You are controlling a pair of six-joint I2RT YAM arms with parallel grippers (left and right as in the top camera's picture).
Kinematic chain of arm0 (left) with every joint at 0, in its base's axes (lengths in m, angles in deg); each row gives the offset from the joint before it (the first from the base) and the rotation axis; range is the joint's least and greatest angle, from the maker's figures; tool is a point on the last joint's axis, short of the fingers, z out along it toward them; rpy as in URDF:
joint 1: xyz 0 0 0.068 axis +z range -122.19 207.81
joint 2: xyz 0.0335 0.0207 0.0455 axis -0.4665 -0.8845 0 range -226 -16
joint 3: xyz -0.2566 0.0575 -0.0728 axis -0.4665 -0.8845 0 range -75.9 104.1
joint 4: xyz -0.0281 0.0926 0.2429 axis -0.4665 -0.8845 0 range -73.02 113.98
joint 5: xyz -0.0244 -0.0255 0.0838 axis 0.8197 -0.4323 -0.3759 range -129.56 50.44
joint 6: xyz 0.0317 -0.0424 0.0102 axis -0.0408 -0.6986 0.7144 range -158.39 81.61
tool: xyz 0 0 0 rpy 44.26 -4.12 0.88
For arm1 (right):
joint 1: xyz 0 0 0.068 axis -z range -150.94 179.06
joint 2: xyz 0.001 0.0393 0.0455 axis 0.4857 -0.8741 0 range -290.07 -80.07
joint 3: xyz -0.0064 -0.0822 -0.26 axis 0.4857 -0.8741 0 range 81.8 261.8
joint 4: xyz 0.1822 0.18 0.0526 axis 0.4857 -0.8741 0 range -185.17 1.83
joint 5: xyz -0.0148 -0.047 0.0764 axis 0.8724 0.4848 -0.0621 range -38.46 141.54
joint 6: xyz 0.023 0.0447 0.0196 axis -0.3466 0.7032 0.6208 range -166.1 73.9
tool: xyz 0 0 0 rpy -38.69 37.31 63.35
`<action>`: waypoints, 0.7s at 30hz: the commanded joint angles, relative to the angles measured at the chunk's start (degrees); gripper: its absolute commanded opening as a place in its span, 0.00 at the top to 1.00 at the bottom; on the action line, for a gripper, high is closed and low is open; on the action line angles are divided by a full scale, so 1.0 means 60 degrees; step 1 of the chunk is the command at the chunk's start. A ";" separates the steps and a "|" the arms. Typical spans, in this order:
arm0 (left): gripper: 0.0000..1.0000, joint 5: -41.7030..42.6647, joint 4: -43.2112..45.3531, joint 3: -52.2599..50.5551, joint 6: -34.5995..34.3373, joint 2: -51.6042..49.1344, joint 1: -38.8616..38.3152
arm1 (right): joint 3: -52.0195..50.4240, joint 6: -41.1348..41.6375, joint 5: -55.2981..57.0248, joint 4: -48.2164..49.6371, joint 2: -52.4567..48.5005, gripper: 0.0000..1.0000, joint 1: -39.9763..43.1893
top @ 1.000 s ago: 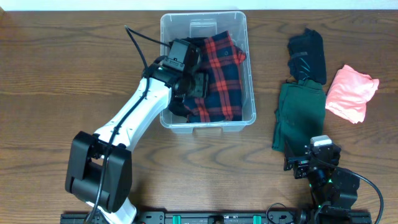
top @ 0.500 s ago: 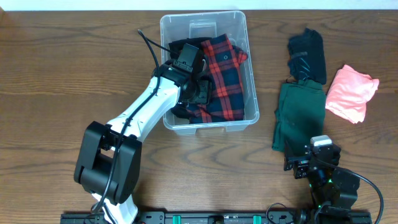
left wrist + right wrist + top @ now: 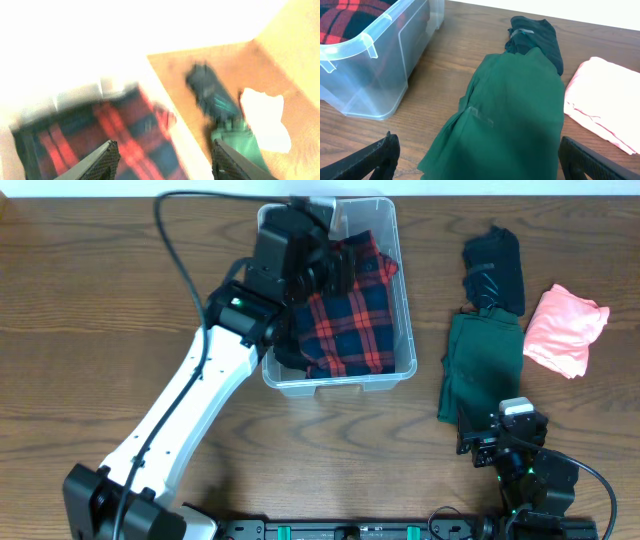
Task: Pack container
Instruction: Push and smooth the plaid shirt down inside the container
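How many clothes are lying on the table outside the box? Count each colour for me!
black garment: 1
green garment: 1
pink garment: 1
Total: 3

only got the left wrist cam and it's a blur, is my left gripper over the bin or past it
Observer: Over it. The left gripper hangs partly open above the far end of the container, over the plaid cloth.
Operator: where's the right one
Observer: The right gripper is open at the near side, by the near end of the green cloth.
Operator: whats the white blob on my right
Observer: A pink cloth, lying right of the green one.
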 commanded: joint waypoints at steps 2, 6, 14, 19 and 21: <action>0.39 -0.0568 0.0736 -0.0062 0.0550 -0.0936 0.0051 | -0.0033 -0.0007 -0.0066 -0.0007 0.0033 0.01 -0.0058; 0.39 -0.0397 0.1778 -0.0062 0.0546 -0.2157 0.0047 | -0.0033 -0.0007 -0.0066 -0.0007 0.0033 0.01 -0.0058; 0.39 0.0772 0.2495 -0.0062 0.0055 -0.4626 0.0036 | -0.0033 -0.0007 -0.0066 -0.0007 0.0033 0.01 -0.0058; 0.40 0.0798 0.1880 -0.0062 -0.0004 -0.5373 0.0033 | -0.0033 -0.0007 -0.0066 -0.0007 0.0033 0.01 -0.0058; 0.40 0.0794 0.1741 -0.0062 0.0000 -0.5457 0.0033 | -0.0033 -0.0007 -0.0066 -0.0007 0.0033 0.01 -0.0058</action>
